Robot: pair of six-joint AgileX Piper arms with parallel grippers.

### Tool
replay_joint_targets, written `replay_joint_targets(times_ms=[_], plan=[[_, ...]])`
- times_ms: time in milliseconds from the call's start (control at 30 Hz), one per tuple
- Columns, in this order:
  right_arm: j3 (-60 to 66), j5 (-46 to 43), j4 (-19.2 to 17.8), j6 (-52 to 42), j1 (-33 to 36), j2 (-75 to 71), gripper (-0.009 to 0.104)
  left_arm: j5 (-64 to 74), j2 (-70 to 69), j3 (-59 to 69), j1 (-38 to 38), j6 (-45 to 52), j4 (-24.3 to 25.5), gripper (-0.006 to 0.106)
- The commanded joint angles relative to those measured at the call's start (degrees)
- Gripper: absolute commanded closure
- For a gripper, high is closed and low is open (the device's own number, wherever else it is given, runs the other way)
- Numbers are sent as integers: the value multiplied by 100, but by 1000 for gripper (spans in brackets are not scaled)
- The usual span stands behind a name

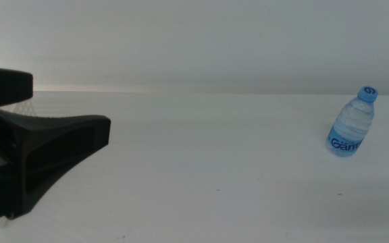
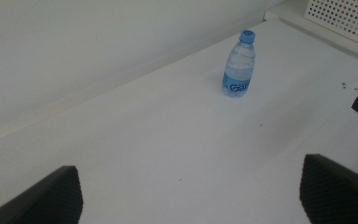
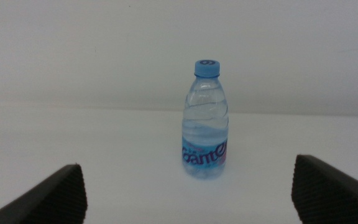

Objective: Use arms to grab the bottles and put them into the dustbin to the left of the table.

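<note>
A small clear water bottle [image 1: 350, 123] with blue cap and label stands upright on the matte white bench [image 1: 215, 169]. The left pincer [image 1: 66, 115] at the bench's left side and the right pincer [image 3: 188, 186], facing the bottle, both stand apart, empty.

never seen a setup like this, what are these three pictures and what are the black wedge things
Two robot arms work at a white table. The middle view looks forward over it; the other two come from cameras on each arm's wrist. The black wedges are gripper jaws. The left gripper is at the table's left side, jaws open and empty. The right gripper, open and empty too, faces the small water bottle, which stands upright on the table's right side. The perforated white basket in the left wrist view is beyond the table's right end. Nothing is held.
</note>
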Motion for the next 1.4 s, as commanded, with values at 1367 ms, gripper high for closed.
replay_joint_targets(times_ms=[1367], plan=[[243,-5238,328,-244,-1181,5730,7,-119,-11,21,-52,-12,153,7]])
